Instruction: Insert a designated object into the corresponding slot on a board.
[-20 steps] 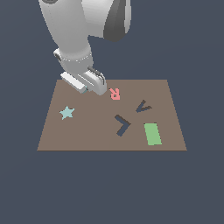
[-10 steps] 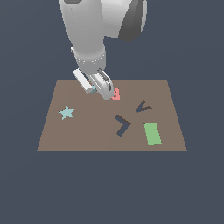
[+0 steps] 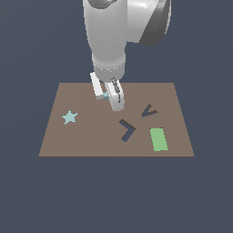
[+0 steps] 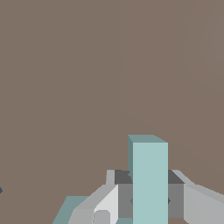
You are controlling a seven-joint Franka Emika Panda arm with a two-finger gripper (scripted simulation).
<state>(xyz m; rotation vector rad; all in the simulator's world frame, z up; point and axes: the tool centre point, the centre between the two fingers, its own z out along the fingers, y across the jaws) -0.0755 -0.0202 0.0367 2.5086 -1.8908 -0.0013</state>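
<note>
The board (image 3: 82,141) is seen as a flat brown square panel lying level, with the arm standing over its far middle. On it, toward the exterior view's right, a green rectangle (image 3: 158,139) is set, and toward the exterior view's left a pale teal star (image 3: 69,117) is seated. Between these, the slot (image 3: 127,129), a dark L-shaped cut-out with two thick arms, is found unfilled; a thinner dark V-shaped cut-out (image 3: 149,110) lies just beyond it.

The gripper (image 3: 108,96) is held above the board's far middle, well apart from the slot. Its fingers are pressed onto the designated object (image 4: 150,181), a pale teal bar-edged piece, which is pinched between the pads and stands out past them in the wrist view. In the exterior view only a sliver of teal is visible between the fingers.

The pick-up is judged complete. Carrying to the slot, alignment of the piece with the L shape, lowering and release are judged outstanding. The piece's orientation relative to the slot cannot be determined.
</note>
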